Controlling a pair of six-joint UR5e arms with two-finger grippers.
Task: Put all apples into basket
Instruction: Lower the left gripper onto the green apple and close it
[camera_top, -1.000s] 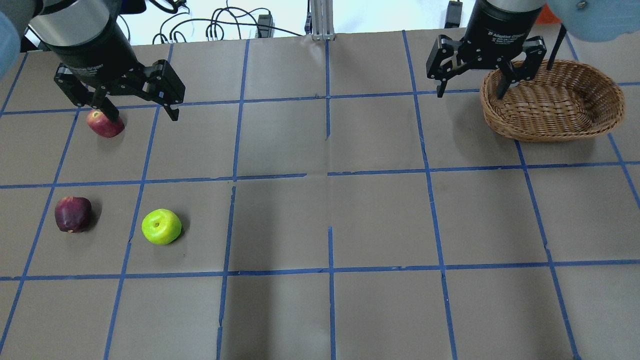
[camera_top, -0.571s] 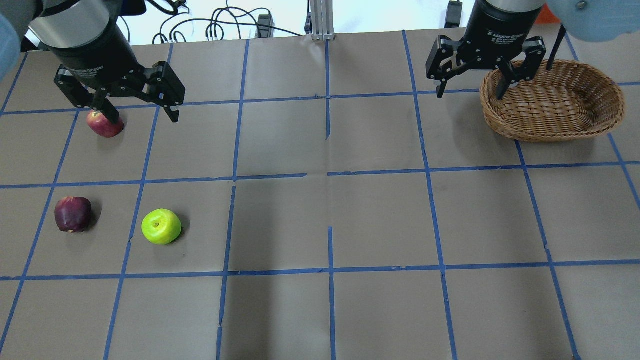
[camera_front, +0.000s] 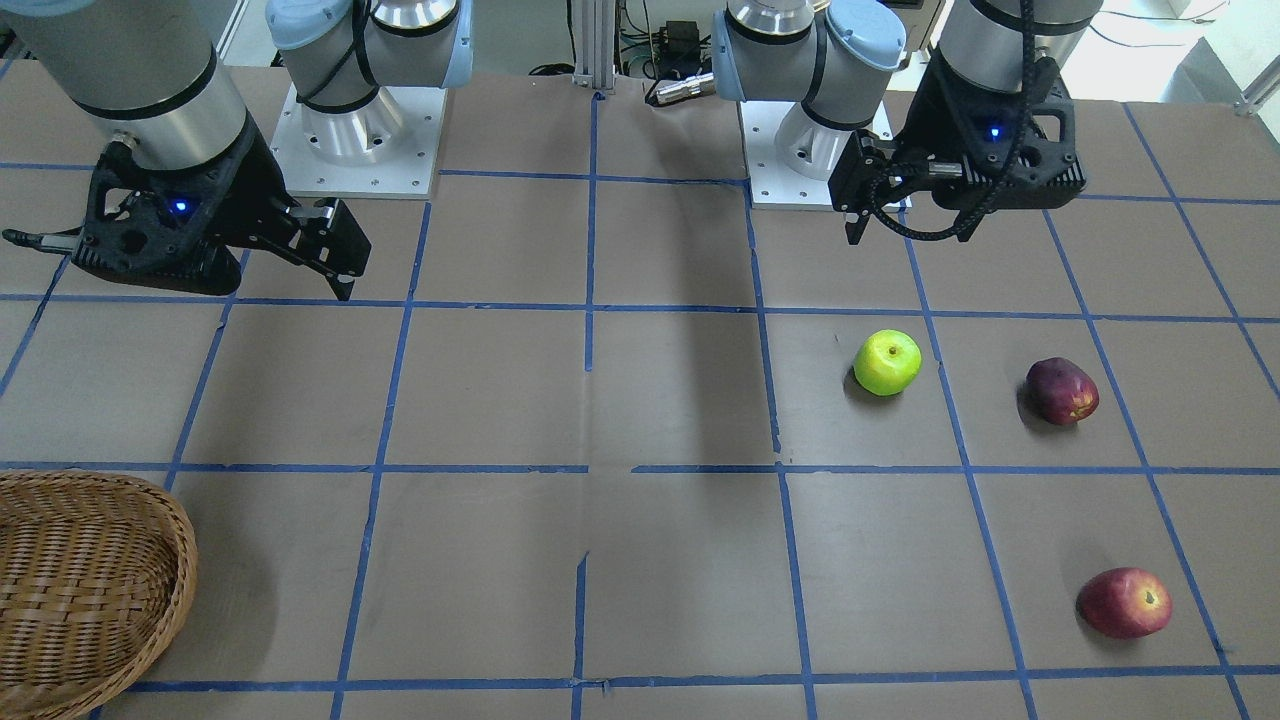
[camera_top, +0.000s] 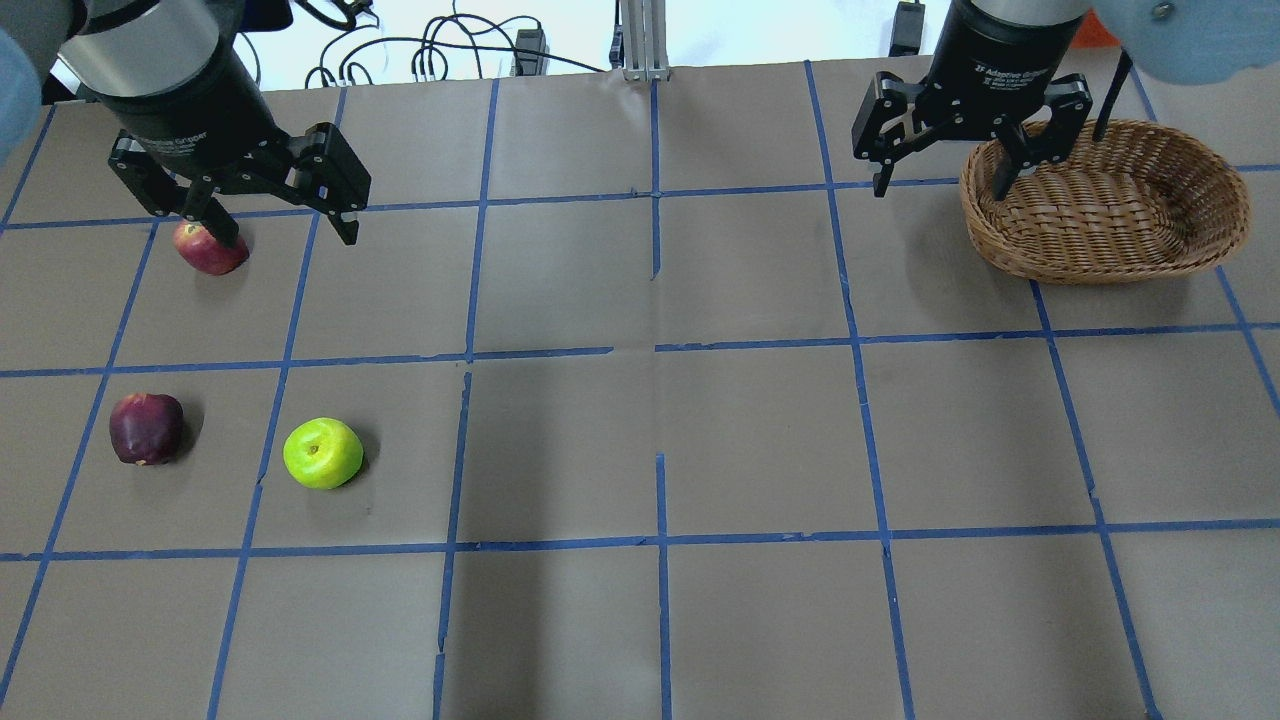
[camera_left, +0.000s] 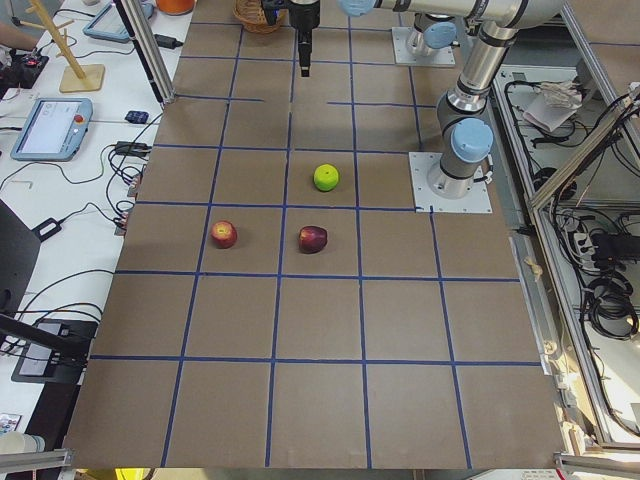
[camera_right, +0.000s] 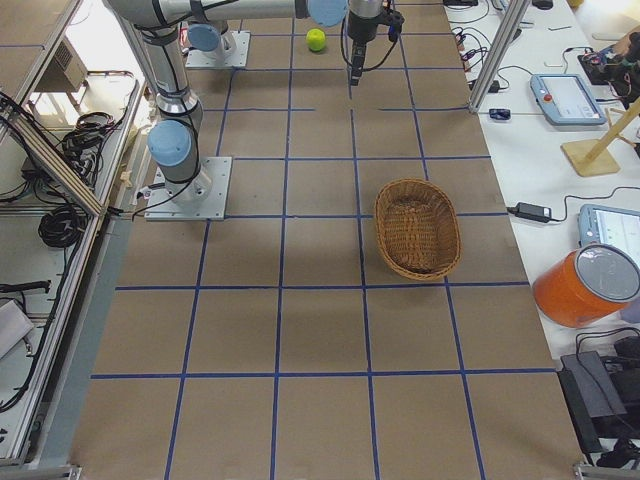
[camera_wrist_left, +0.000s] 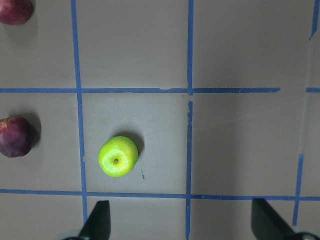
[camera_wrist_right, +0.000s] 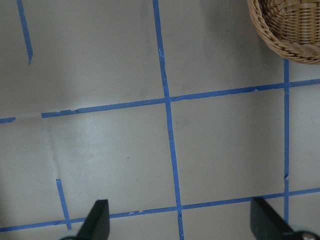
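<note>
Left tool (camera_top: 288, 238), seen from overhead, hangs with its jaws spread wide above the tabletop (camera_top: 760, 440), one finger crossing the red apple (camera_top: 212, 250) in our line of sight; the maroon apple (camera_top: 146, 428) and the green apple (camera_top: 322, 453) lie side by side lower in the view; the right tool (camera_top: 940, 190), equally wide, hangs beside the wicker basket (camera_top: 1100, 245).

Facing the robot, we see the red apple well apart from the left tool; all three apples lie outside the basket.

Through the left wrist camera, the green apple lies ahead of the spread fingertips (camera_wrist_left: 97, 220); the right wrist camera catches the basket's rim at its top right corner.
</note>
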